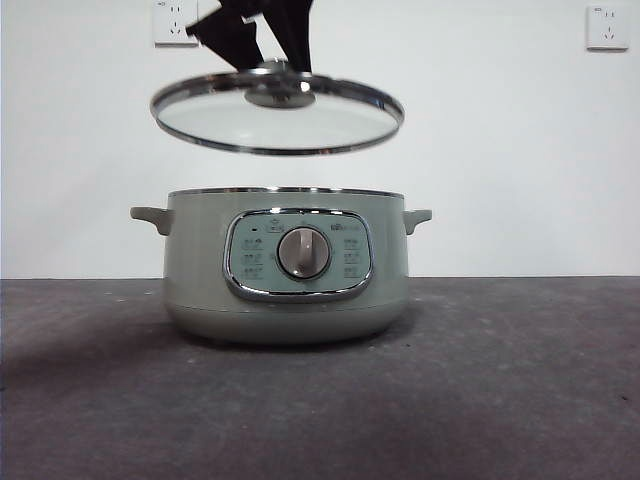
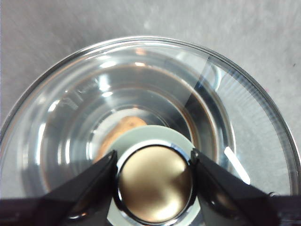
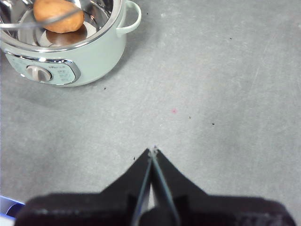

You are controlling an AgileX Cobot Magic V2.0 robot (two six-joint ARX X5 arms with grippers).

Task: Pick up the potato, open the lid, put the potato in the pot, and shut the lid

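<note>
The potato (image 3: 58,15) lies inside the pot (image 1: 285,265), on its shiny metal bottom; through the glass in the left wrist view it shows only as a blurred orange shape. The pot stands on the grey table (image 1: 500,390), about midway between the left and right edges, with its dial facing the front edge. The lid (image 1: 278,112) hangs in the air directly above the pot, clear of its rim and tilted slightly, its left side a little higher in the front view. The left gripper (image 2: 154,183) comes down from above and grasps the lid by its knob (image 2: 155,183), one black jaw pressed against each side of it. The right gripper (image 3: 152,151) is off to the side, well apart from the pot, poised over bare table with its jaws pressed together and nothing between them. Two wall sockets (image 1: 178,24) sit on the white wall behind.
</note>
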